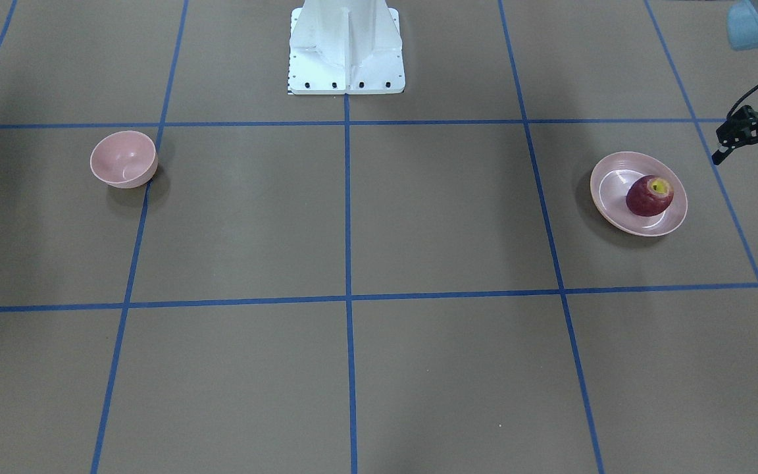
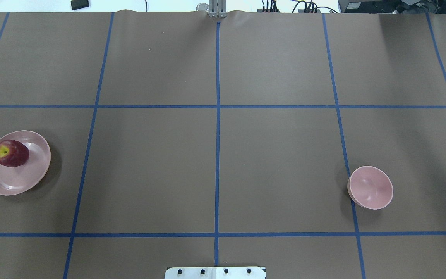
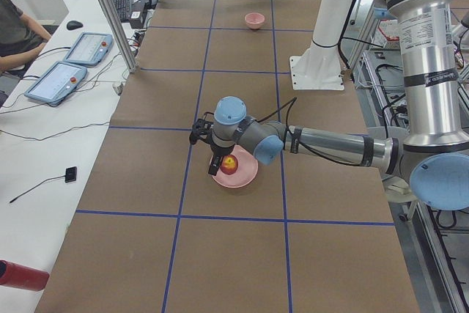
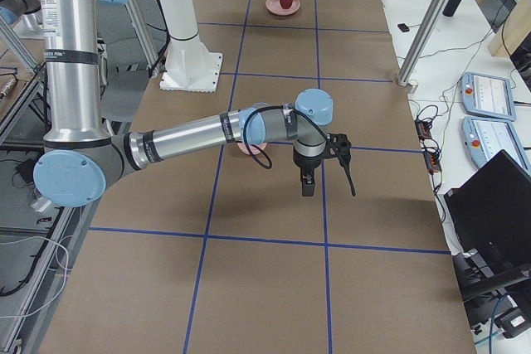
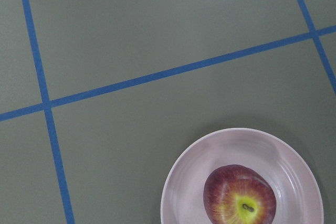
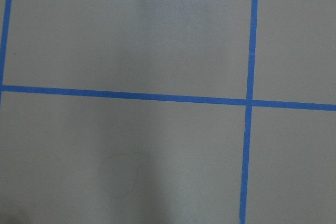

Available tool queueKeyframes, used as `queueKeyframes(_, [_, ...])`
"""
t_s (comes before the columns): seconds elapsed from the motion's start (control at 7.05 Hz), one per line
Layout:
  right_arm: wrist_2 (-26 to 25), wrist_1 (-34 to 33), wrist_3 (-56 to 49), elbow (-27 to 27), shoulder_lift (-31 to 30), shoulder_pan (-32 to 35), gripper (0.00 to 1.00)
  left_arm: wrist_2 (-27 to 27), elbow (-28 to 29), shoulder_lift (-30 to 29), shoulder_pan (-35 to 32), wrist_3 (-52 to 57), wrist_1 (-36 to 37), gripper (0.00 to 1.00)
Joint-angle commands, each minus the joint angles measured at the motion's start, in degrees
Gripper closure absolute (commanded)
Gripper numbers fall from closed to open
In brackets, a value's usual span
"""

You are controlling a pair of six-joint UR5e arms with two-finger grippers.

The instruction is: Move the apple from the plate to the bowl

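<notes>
Left hand [image 1: 744, 164]: we see it hanging above the surface [image 1: 451, 217] at the front view's right edge, with the fingers pointing down.
Left hand's opening: the two fingers stand well apart. We see nothing between them and they touch nothing.
Apple [image 1: 649, 196] to left hand: in the front view the apple lies near the hand. It is lower than the hand and on the side towards the table's middle, with the plate's rim between them. The left wrist view has the apple in its lower right corner, yellow stem dimple facing up.
Apple's place: it lies on the plate [image 1: 616, 191], off-centre. In the front view we find it in the plate's right half.
Plate: it sits flat on the surface at the robot's left end, inside one taped square.
Right hand [image 4: 300, 181]: only the right side view shows it. It hangs over the surface at the end of the near arm, with its fingers pointing down.
Right hand's opening: the fingers stand wide apart in that view, with nothing between them.
Bowl [image 1: 122, 160]: it stands upright at the robot's right end, well apart from the plate. It sits on a blue tape line, and we see nothing in it. In the right side view the near arm partly hides it.
Surface: brown sheet crossed by blue tape lines.
</notes>
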Motion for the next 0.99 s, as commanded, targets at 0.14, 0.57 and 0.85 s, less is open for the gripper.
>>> queueKeyframes(0.14, [0.15, 0.19, -0.43, 0.67, -1.67, 0.0, 0.0, 0.91, -0.04, 0.95, -2.71, -1.57, 0.09, 0.02])
queueKeyframes(0.57, [0.15, 2.81, -0.35, 0.76, -1.85, 0.0, 0.0, 0.3, 0.05, 0.77, -2.71, -5.63, 0.09, 0.02])
queueKeyframes(0.85, [0.15, 3.71, -0.08, 0.5, -2.12, -0.27, 0.0, 0.21, 0.49, 0.42, -2.71, -5.63, 0.26, 0.03])
